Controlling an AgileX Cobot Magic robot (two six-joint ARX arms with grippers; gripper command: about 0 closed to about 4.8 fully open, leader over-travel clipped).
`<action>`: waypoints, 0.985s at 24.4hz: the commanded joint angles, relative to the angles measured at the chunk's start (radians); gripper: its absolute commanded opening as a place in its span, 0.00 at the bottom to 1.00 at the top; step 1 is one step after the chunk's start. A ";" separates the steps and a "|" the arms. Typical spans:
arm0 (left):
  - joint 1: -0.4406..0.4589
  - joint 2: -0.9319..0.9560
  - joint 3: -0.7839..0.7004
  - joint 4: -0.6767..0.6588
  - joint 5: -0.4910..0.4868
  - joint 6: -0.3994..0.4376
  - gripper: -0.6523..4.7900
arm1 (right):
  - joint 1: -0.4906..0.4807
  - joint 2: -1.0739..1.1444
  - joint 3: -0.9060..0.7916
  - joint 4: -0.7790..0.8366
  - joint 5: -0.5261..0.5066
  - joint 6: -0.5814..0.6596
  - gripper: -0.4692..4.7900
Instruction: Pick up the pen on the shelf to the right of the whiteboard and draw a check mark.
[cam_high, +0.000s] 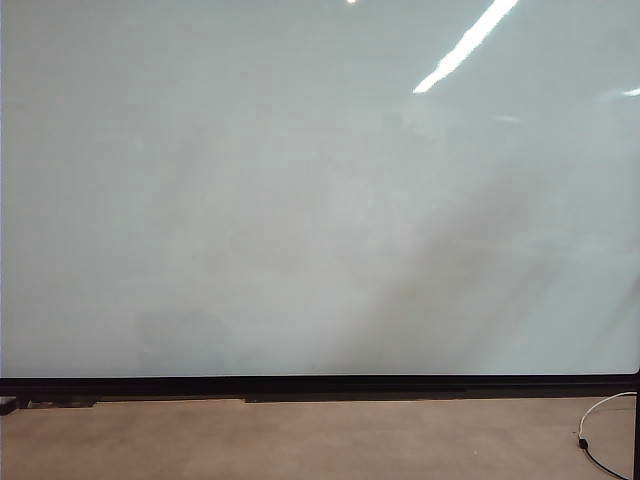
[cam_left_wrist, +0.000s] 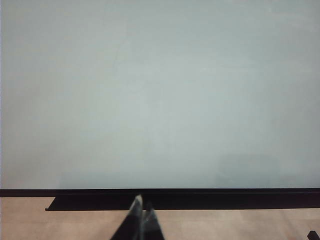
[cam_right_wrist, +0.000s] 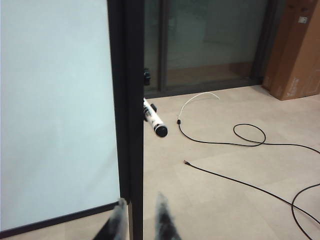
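Observation:
The whiteboard (cam_high: 300, 200) fills the exterior view, pale and glossy, with a black frame (cam_high: 320, 383) along its lower edge and no marks that I can see. Neither gripper shows in that view. In the right wrist view the pen (cam_right_wrist: 154, 119), a white barrel with a black end, sticks out just beyond the board's black side post (cam_right_wrist: 131, 100). My right gripper (cam_right_wrist: 141, 204) is well short of the pen, blurred, its fingers apart and empty. My left gripper (cam_left_wrist: 142, 206) faces the board's lower frame (cam_left_wrist: 160, 192), its fingertips together with nothing between them.
A black ledge (cam_left_wrist: 175, 202) runs under the board's frame. On the floor beyond the post lie a white cable (cam_right_wrist: 197, 97) and black cables (cam_right_wrist: 250, 135). A glass door (cam_right_wrist: 215, 40) and a brown cardboard box (cam_right_wrist: 295, 50) stand behind. A black cable (cam_high: 600, 415) lies at the lower right.

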 joint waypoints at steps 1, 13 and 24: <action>0.000 0.000 0.003 0.013 0.000 0.004 0.11 | -0.039 0.084 0.021 0.120 -0.074 0.000 0.24; 0.000 0.000 0.003 0.013 0.000 0.004 0.11 | -0.193 0.264 0.024 0.292 -0.257 -0.044 0.30; 0.000 0.000 0.003 0.013 0.000 0.004 0.11 | -0.270 0.474 0.024 0.561 -0.353 -0.037 0.47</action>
